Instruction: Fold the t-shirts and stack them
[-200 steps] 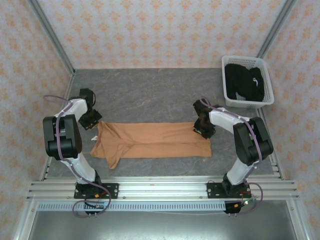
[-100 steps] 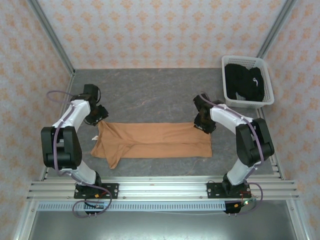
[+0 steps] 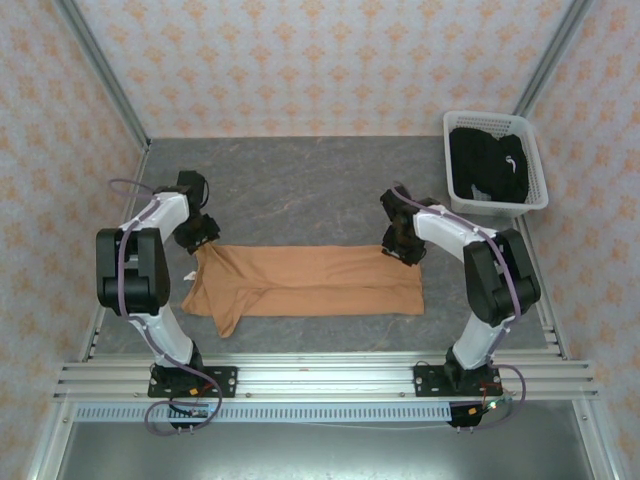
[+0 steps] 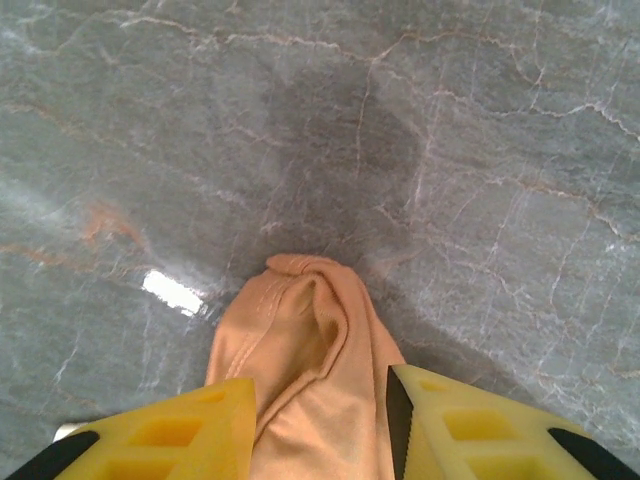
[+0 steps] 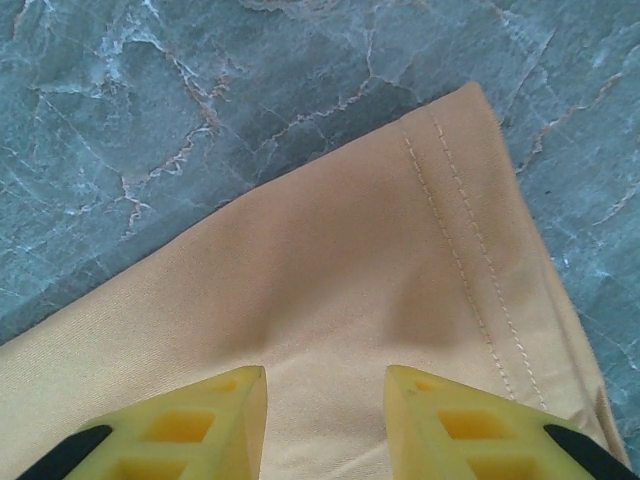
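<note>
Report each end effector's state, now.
Left end effector: open, jaws astride a bunched end of the orange t-shirt.
Right end effector: open, above the same shirt's flat hem corner.

Orange t-shirt (image 3: 310, 280) folded lengthwise (flat), black t-shirt (image 3: 487, 165) bunched in basket (image 3: 497, 207)
</note>
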Motion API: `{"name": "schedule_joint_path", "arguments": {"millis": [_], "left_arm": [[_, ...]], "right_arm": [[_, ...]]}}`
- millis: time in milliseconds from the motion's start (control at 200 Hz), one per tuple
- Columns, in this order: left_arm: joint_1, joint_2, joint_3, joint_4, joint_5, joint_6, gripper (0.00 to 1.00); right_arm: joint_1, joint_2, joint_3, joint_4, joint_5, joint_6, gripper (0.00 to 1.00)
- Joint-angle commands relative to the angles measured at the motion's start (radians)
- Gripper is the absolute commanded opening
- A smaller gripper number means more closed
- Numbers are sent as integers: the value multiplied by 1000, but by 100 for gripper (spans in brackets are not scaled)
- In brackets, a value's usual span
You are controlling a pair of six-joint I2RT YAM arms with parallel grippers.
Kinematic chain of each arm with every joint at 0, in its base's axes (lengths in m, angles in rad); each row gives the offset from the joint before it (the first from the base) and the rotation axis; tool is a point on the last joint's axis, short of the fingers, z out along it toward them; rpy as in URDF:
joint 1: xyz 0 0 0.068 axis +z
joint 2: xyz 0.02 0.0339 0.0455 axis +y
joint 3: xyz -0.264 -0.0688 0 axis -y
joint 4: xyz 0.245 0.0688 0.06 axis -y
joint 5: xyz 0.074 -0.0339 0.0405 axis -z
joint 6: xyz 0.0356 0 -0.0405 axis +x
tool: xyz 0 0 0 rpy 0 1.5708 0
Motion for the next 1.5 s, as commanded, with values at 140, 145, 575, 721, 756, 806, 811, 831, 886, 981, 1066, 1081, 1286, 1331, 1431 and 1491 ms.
{"name": "schedule_joint_path", "arguments": {"millis": [140,145,575,721,756,806,811,831,886,981,1066,1081,1286,1331,1431,1491], "left_arm": [[7,49,-12,41,-20,33,27],[7,49,-14,41,-21,33,26],[52,-73,-95,11,-84,50,6],[65,-43,-117,15,-62,55,18],[66,-31,-114,7,-61,53,18],[66,-14,-103,-8,-63,55,20],[66,-13,-103,-9,-63,54,21],[66,-10,-100,-16,-66,53,23],[66,-16,-98,-31,-86,50,32],[57,-97,-102,-65,-138,32,46],[25,-225,-131,-100,-174,4,53],[16,-247,-137,-108,-179,0,54],[-91,-494,-354,-258,-30,-214,57],[-106,-550,-429,-276,26,-295,55],[-137,-698,-570,-304,93,-451,53],[-144,-777,-627,-306,119,-523,52]], "right_arm": [[4,4,1,-5,14,5,37],[4,3,1,-5,14,4,37],[4,35,5,-48,71,15,34],[4,62,2,-39,70,15,34],[3,65,2,-38,69,15,34],[4,65,2,-38,69,15,34],[5,64,2,-38,69,15,34],[4,62,2,-36,70,14,34],[4,56,5,-38,74,10,34],[4,44,16,-44,80,-6,34],[6,19,24,-39,79,-29,35],[7,13,25,-37,77,-35,35],[34,-68,31,9,10,-122,36],[39,-80,29,24,-19,-135,37],[54,-91,33,40,-79,-149,37],[62,-92,34,39,-90,-151,37]]}}
